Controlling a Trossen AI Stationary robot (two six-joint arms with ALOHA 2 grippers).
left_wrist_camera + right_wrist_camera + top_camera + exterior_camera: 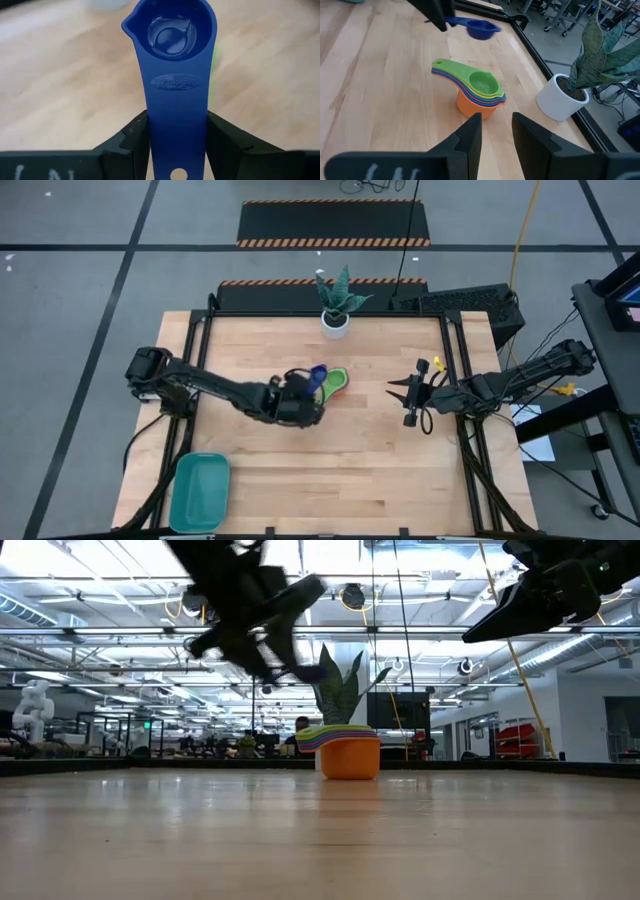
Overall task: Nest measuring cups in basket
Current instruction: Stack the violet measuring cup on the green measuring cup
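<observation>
- Wooden table top [330, 450] in a large open workshop; potted snake plant [337, 300] at the far edge, centre.
- Left gripper [305, 385] was raised over the middle of the table, clamped on the flat handle of the navy measuring cup [172, 75]. In the left wrist view both fingers [127, 145] pressed the handle's two edges; the bowl pointed straight out ahead of the fingers, long axis in line with the gripper.
- Stack of nested cups [477, 95] (orange at the bottom, green on top, other colours between) stood on the table just beyond and below the left gripper, toward the right. Their handles fanned to one side. In the right wrist view the navy cup hung in the air past the stack, clear of it.
- Judgement: the held cup's bowl lay close to the stack and above it, so seating it needs a short move to the right and down, with the handle turned to match the fan.
- Teal basket [198, 492] sat at the near left corner, well apart from the stack and holding no cups. Left arm was the nearer one to it.
- Right gripper [402, 392] waited right of the stack, fingers parted, holding nothing.
</observation>
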